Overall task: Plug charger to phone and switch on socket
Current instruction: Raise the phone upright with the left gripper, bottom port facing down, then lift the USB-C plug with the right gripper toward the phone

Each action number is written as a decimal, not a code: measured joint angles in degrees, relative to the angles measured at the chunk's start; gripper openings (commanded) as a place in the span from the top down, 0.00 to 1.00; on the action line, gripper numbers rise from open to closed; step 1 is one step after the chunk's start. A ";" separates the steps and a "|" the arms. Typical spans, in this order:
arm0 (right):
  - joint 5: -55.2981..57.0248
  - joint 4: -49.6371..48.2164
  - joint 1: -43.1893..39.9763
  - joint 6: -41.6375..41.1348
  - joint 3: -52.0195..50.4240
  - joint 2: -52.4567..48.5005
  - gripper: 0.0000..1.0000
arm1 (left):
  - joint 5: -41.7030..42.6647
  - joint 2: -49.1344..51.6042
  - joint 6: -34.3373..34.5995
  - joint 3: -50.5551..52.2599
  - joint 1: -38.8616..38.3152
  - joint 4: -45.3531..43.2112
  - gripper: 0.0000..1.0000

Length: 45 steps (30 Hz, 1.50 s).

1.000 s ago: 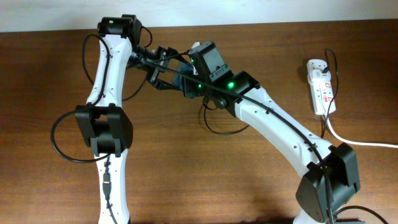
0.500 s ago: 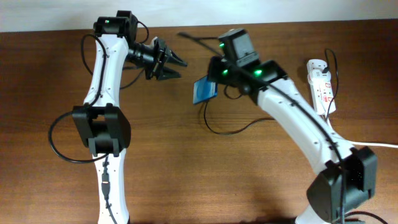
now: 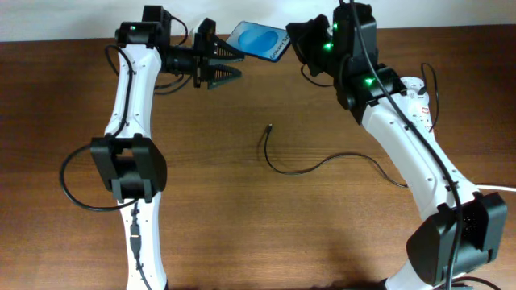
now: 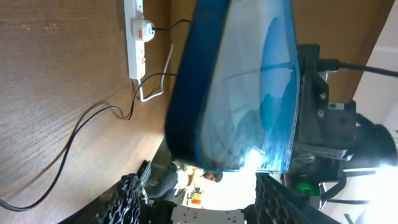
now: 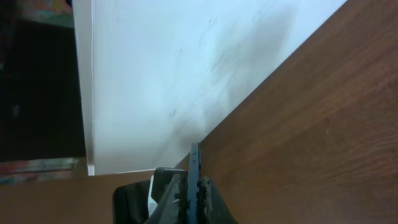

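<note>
Up and back goes the phone (image 3: 260, 40): half a second ago it hung low over the middle of the table (image 3: 242, 234), and now it is raised by the far edge, in front of the white wall (image 3: 81, 16), blue screen facing the ceiling. The right arm has swung toward the wall with it, and the left arm has shifted a little the same way.

The right gripper (image 3: 293, 40) has the phone by one end. From the right wrist I see only its thin edge (image 5: 195, 163) standing between the closed-in fingers (image 5: 176, 196), with the wall (image 5: 174, 74) and brown wood behind.

The left gripper (image 3: 235, 66) is spread wide with nothing in it. It points at the phone's free end, which sits just by the upper finger; whether they touch I cannot say. From the left wrist the phone (image 4: 249, 87) fills the view just ahead of the two ridged fingertips (image 4: 127, 202).

Down on the wood the charger (image 3: 302, 171) lies loose, well apart from the phone. Its small tip rests bare near the table's centre, and the cable loops down and away toward the right arm's base.

The socket (image 3: 417, 113) lies along the right side of the table, partly behind the right arm, red marks showing, with its thick white cord (image 3: 463, 182) running off the right edge. The left wrist view shows the socket (image 4: 135, 43) too, with a plug seated in it.

The tabletop is dark brown wood grain.
</note>
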State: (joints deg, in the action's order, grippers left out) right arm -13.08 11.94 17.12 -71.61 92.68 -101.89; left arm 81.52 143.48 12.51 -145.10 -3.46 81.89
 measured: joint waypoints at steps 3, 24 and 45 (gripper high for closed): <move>2.51 -0.02 0.57 -1.66 0.00 0.00 0.96 | -0.37 0.00 6.73 0.00 -0.28 -5.81 0.41; -0.57 3.67 3.50 3.32 0.09 -0.48 0.96 | -3.08 0.00 24.87 0.00 -3.39 -19.17 0.40; 2.47 25.42 -0.33 30.82 0.31 1.42 0.02 | -14.58 0.00 24.39 -0.11 -1.29 -24.15 1.00</move>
State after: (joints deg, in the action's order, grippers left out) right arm -10.61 37.36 16.80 -40.80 92.99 -100.47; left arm 66.94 143.48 36.91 -145.21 -4.75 57.74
